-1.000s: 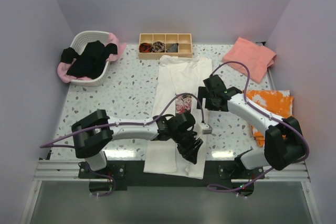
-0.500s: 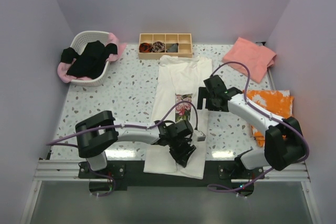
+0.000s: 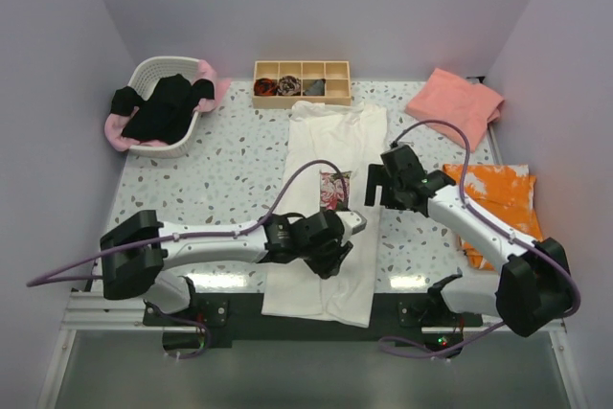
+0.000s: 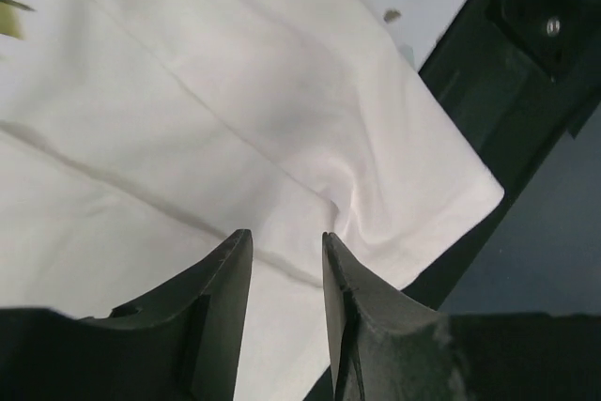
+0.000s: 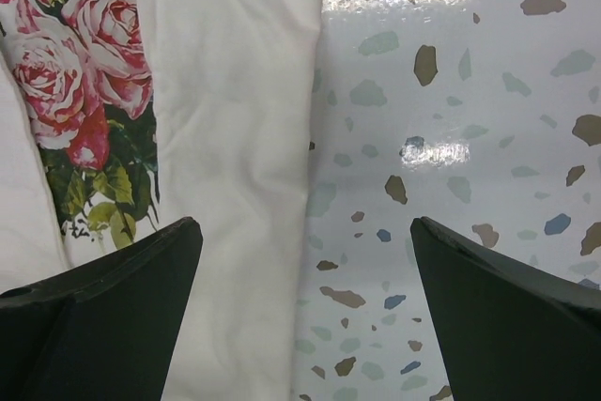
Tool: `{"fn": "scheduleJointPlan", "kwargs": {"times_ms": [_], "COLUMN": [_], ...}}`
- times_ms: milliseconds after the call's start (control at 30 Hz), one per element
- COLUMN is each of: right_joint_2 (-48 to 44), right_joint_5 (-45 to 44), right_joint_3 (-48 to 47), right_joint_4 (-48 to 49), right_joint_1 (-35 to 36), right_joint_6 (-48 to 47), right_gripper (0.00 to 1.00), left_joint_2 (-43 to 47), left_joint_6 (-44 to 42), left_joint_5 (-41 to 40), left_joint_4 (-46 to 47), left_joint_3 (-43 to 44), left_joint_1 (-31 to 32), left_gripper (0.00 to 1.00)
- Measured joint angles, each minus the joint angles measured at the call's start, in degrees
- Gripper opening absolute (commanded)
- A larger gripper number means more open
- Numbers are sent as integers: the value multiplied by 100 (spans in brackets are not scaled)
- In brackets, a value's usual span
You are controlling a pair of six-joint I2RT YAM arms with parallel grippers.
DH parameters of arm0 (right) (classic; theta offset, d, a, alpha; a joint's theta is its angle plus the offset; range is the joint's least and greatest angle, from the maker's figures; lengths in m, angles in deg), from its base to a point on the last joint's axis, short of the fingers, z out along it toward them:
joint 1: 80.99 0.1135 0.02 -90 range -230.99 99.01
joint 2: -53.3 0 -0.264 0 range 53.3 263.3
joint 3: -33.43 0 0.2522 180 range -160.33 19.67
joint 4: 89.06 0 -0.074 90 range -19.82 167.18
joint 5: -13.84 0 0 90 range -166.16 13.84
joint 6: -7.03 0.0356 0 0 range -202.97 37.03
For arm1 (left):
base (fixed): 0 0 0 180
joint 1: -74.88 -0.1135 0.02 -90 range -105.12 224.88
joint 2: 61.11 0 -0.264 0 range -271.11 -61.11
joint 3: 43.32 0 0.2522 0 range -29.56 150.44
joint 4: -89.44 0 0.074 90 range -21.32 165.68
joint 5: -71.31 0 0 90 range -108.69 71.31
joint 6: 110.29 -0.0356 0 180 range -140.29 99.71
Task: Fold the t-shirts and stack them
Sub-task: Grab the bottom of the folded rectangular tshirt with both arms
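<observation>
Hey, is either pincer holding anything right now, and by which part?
The left pincer is empty above the cream-white t-shirt; the right pincer holds nothing.

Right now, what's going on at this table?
Two arms are folding a long cream t-shirt with a rose print, laid down the middle of the table with its sides folded in. The left tool is low over the shirt's near end, fingers close together; it pinches no cloth. The right tool hangs wide open over the shirt's right edge, beside the roses. A pink t-shirt lies at the back right, and more clothes sit in a basket.
</observation>
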Motion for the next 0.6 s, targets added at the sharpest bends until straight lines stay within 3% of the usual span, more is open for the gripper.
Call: {"fn": "scheduleJointPlan", "kwargs": {"times_ms": [133,267,467,600], "right_joint_2": [-494,-1182,-1547,-1519], "right_joint_5": [168,487,1005,1051], "right_joint_3": [223,654,1235,1222], "right_joint_4": [-72,-203,-297,-332], "right_joint_1": [0,0,7,4], "right_joint_6": [76,127,160,188], "right_gripper": [99,99,99,99], "left_joint_2": [420,964,1941,2026], "left_joint_6": [247,776,1467,1464], "left_joint_5": [-981,-1762,-2092,-2164], "left_joint_4": [-162,-262,-363,-234], "left_joint_3": [151,-225,-1563,-1746], "left_joint_1": [0,-72,-693,-1276], "left_gripper": [53,58,60,61]}}
